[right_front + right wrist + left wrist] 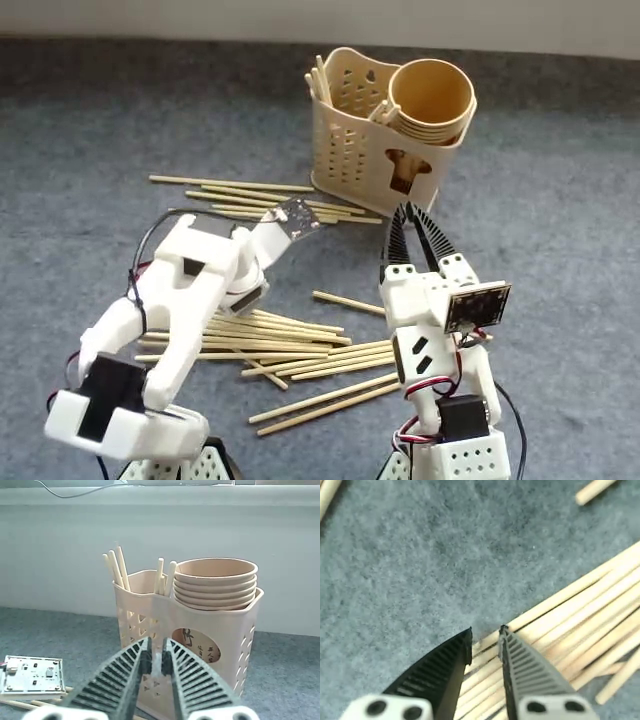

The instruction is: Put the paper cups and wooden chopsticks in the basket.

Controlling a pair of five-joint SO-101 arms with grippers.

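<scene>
Hovering low over the near ends of the loose chopsticks (290,345), my left gripper (486,630) has its jaws a little apart with nothing caught between them. I hold it astride the edge of the bundle, not its middle, because closing there should take one or two sticks and not the whole heap.

That bundle lies flat on the grey mat (560,250) in the lower middle of the high view, between my two arms. A second scatter of sticks (250,195) lies at centre left, just in front of the basket (345,150).

My right gripper (156,647) is slightly open and empty. It points at the basket's front wall from close by without touching it, at centre right of the high view. I judge it is parked there to leave the pile free for my left arm.

The basket stands at the upper middle. The paper cups (430,95) sit nested in its right compartment, and a few upright chopsticks (320,80) stand in its left one, so the cups look finished and the sticks on the mat remain.
</scene>
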